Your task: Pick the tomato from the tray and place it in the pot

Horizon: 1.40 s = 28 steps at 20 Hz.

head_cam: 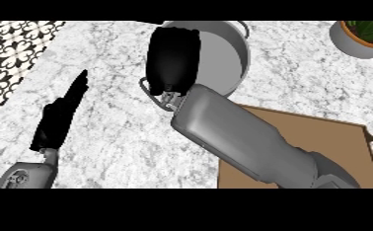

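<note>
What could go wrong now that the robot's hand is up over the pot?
1. The right hand hangs over the pot's left rim, not its middle, and the tomato is hidden. If one is in there, it might land on the rim and roll onto the counter.
2. The forearm crosses low by the pot's handle, so pulling back could bump the pot.
3. The left hand rests open nearby, too far to catch anything.

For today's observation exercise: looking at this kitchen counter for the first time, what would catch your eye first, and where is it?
The right hand stands out first, hanging over the grey pot at top centre with its fingers curled; no tomato shows. Its forearm crosses the brown tray at lower right. The left hand rests open at the left, fingers up.
</note>
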### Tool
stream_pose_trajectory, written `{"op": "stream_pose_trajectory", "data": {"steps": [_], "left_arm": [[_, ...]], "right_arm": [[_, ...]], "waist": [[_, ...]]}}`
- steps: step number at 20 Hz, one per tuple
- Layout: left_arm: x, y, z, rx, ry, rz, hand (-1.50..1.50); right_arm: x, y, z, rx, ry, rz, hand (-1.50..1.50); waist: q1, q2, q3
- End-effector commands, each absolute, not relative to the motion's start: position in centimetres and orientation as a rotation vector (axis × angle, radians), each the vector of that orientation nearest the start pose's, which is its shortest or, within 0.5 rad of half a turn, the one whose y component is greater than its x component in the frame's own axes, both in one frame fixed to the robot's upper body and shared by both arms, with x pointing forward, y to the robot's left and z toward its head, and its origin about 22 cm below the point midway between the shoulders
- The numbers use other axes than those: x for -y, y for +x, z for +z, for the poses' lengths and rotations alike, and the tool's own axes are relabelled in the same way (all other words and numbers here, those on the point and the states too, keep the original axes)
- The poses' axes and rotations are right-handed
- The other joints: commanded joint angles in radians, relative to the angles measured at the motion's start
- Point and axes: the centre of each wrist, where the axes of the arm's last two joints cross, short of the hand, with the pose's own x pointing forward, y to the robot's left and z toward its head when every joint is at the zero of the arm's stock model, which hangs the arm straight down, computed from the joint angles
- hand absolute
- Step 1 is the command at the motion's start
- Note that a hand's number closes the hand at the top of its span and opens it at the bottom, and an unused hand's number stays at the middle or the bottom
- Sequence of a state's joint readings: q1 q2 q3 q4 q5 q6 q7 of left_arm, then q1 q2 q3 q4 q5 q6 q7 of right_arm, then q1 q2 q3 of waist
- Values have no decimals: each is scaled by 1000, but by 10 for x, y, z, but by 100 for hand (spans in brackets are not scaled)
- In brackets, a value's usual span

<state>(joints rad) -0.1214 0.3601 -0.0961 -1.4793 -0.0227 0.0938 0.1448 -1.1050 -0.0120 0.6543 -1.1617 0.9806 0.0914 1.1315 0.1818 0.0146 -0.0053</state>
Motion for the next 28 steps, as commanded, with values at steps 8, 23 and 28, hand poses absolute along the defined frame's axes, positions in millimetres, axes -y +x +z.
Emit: {"op": "stream_pose_trajectory", "data": {"steps": [8, 23, 28], "left_arm": [[-301, 274, 33, 1440, 339, -265, 0], [-298, 272, 28, 1437, 357, -235, 0], [-307, 268, 40, 1452, 381, -232, 0]], "right_arm": [[-53, 338, 224, 1449, -1340, 553, 150], [-31, 402, 213, 1477, -1328, 480, 150], [-3, 428, 179, 1437, -1336, 543, 150]], "waist": [[-28, 6, 1], [-69, 17, 2], [-74, 20, 4]]}}
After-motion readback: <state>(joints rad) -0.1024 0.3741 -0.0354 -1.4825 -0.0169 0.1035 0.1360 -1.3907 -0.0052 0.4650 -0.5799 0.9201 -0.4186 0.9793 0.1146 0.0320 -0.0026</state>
